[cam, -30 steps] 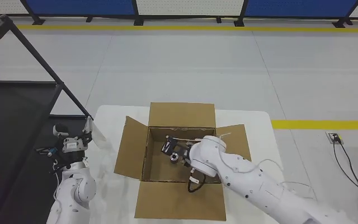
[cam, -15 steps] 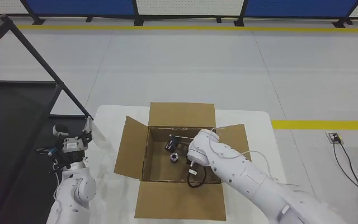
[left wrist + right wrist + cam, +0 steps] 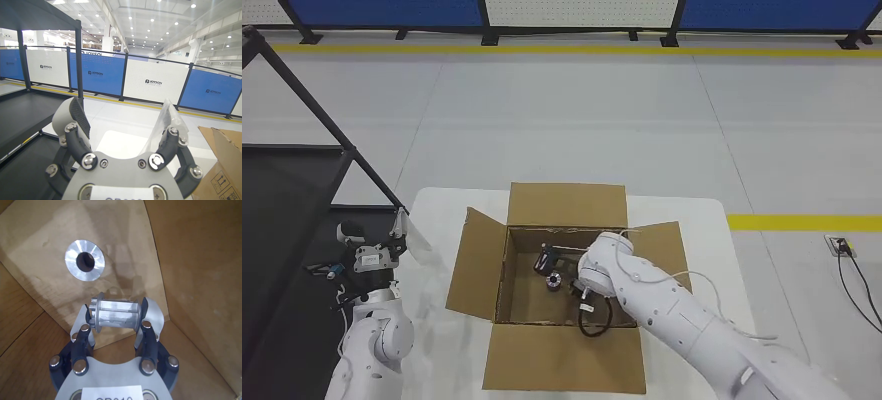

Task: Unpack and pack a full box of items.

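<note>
Your right gripper [image 3: 115,307] is opening around a grooved metal spool [image 3: 118,316] inside the cardboard box [image 3: 198,266]. Judge the spool rigid, fairly heavy and slick, so hold it by its flanged end faces. Beyond it, a flanged metal ring [image 3: 84,260] lies flat on the box floor. Farther off, your left gripper [image 3: 121,106] hangs spread wide near the table edge, with a clear plastic bag [image 3: 168,115] clinging to one finger

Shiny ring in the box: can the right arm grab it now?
Probably not right away. The right gripper is inside the box, close to the ring, and nothing covers the ring, but the gripper is still opening around a metal spool.
</note>
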